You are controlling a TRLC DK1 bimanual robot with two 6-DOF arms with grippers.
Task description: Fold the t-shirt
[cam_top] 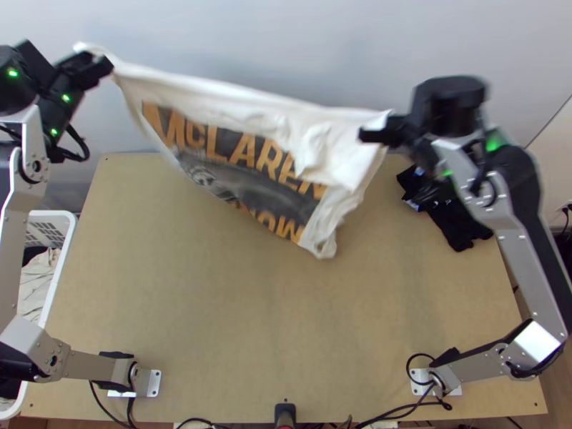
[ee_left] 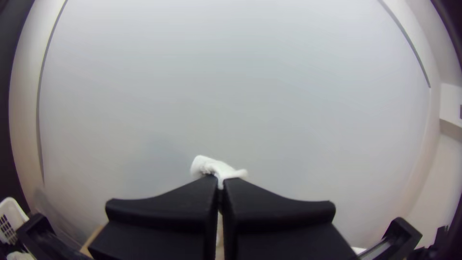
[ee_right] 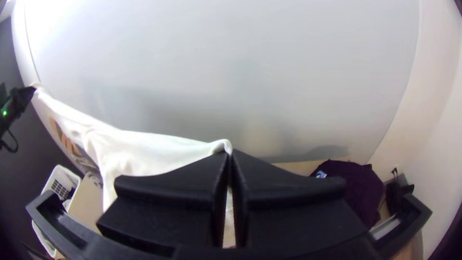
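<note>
Left of the table point(cam_top: 272, 336) stands one white basket point(cam_top: 63, 259); two grippers, the left gripper point(cam_top: 104, 66) and right gripper point(cam_top: 366, 134), pinch one t-shirt point(cam_top: 250, 154), stretched between them above the far side; far right lies one dark cloth pile point(cam_top: 454, 218).

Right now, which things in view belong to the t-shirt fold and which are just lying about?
Job:
t-shirt, hanging between the grippers
left gripper, shut on one end
right gripper, shut on the other end
table, the work surface

Lying about:
dark cloth, table's far right
white basket left of the table, with light cloth inside
</note>
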